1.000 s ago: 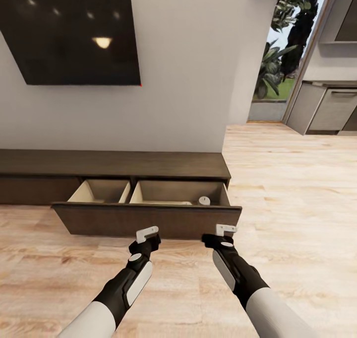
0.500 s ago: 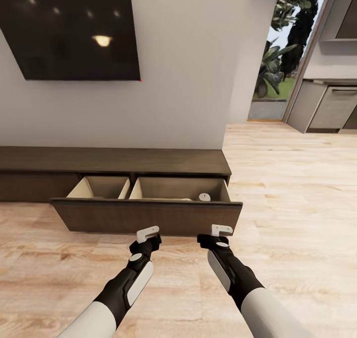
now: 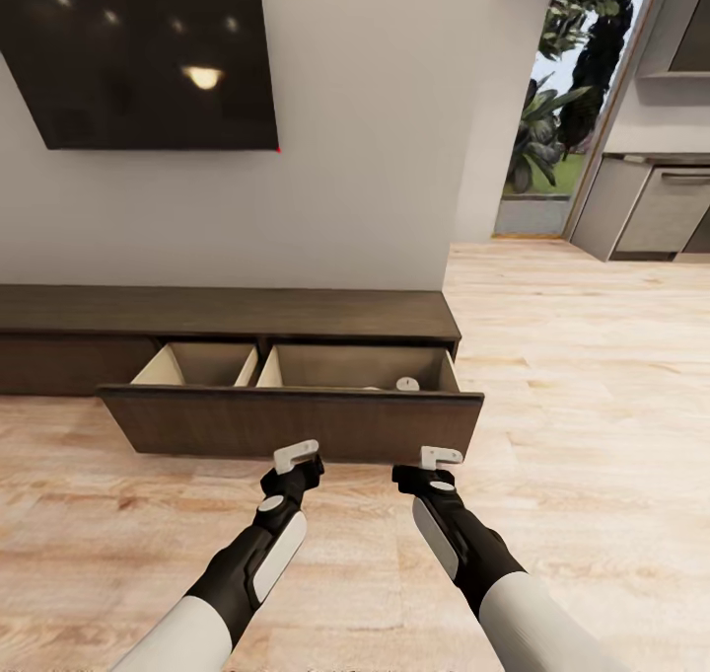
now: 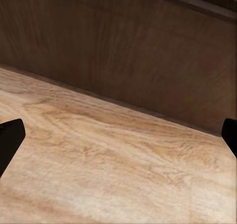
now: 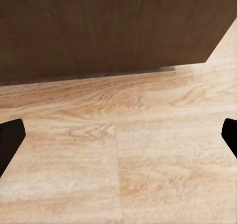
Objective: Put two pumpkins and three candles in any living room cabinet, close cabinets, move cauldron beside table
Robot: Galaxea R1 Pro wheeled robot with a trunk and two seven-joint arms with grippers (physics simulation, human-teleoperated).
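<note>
The long dark-brown cabinet (image 3: 227, 314) stands against the wall with one wide drawer pulled out. Its front panel (image 3: 291, 423) hides most of the pale inside. The top of one grey-beige candle (image 3: 407, 384) peeks over the panel in the right compartment. My left gripper (image 3: 296, 452) and right gripper (image 3: 441, 456) hover low over the floor just short of that panel, both open with nothing between the fingers. In each wrist view the panel (image 4: 123, 51) (image 5: 108, 26) is close ahead, with dark fingertips (image 4: 10, 140) (image 5: 10, 140) spread to the picture's edges. Pumpkins, cauldron and table are out of view.
A black TV (image 3: 148, 50) hangs on the wall above the cabinet. Light wood floor (image 3: 592, 406) runs to the right toward grey kitchen units (image 3: 651, 218) and a glass door with plants (image 3: 552, 139).
The whole picture has shifted, so the camera has moved a little. My right gripper has slid slightly left. The drawer stays open as before.
</note>
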